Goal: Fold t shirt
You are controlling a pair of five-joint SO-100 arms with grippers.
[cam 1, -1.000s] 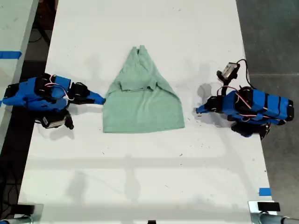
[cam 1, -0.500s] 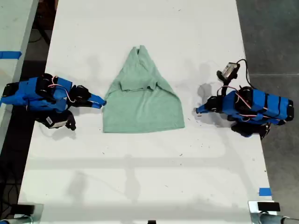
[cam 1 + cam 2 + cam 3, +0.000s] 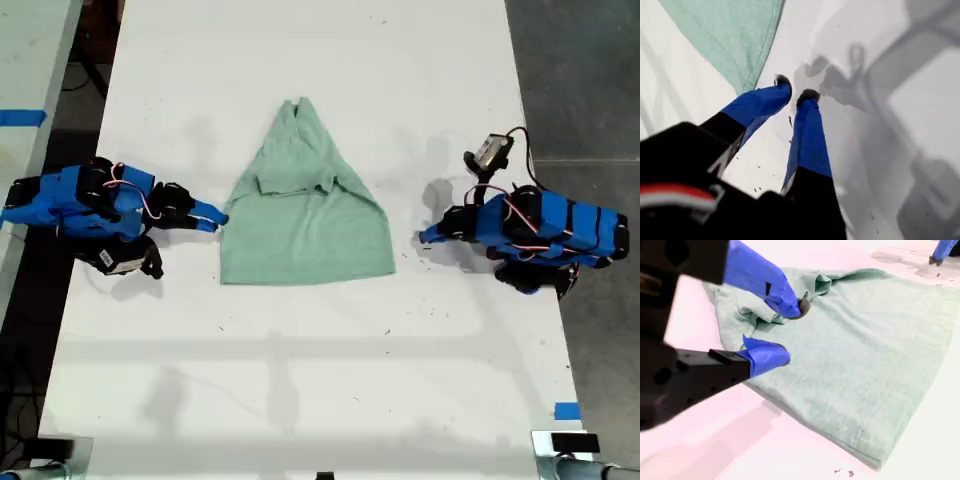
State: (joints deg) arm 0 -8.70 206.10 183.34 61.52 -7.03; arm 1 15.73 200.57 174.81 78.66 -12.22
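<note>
The pale green t shirt [image 3: 305, 225] lies flat on the white table, sleeves folded in, so it narrows to a point at the far end. My second gripper [image 3: 215, 216] reaches in from the exterior view's left to the shirt's side edge. In its wrist view that gripper [image 3: 787, 331] is open, its blue fingers spread just over the t shirt [image 3: 865, 355] near the folded sleeve. My first gripper [image 3: 424, 238] rests on bare table off the exterior view's right, a short way from the cloth. Only a narrow gap shows at its tips [image 3: 795, 89], with the t shirt's corner [image 3: 725, 35] ahead.
The white table [image 3: 300, 380] runs well past the shirt on all sides. A small camera module on a cable [image 3: 490, 150] stands above the first arm. Blue tape [image 3: 567, 410] marks the table edge at the exterior view's lower right. A second table [image 3: 25, 60] stands at that view's left.
The second arm has turned slightly, its body shifting toward the exterior view's left while its tip stays at the shirt's edge. The first arm and the shirt have not moved.
</note>
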